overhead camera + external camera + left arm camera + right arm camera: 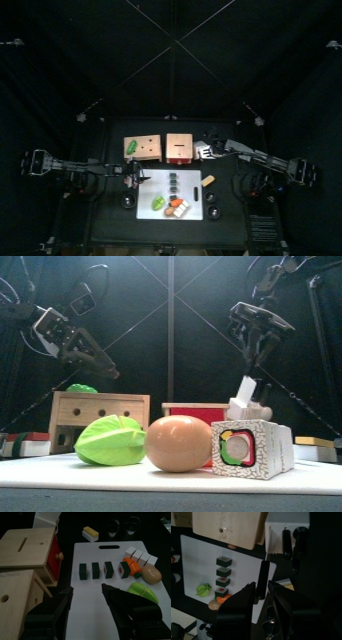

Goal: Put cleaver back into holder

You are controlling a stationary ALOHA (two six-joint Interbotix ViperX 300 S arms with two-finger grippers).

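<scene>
A wooden box is the reddish-brown block at the back of the table, and its red face [197, 411] shows behind the toy food. In the left wrist view its pale top [30, 543] has one dark slot. A whitish block, the holder [247, 389], stands upright at the box's right end [202, 151]. My right gripper [254, 356] hangs just above it, open and not touching it. In the right wrist view its jaws [262, 586] are apart beside the holder [228, 527]. My left gripper [85, 589] is open and empty over the board's far end.
A lighter tan block [139, 147] stands left of the wooden box. The white cutting board [100, 557] carries several toy sushi pieces. At the front lie a green leaf [110, 441], an orange ball [181, 443] and a white box [251, 448].
</scene>
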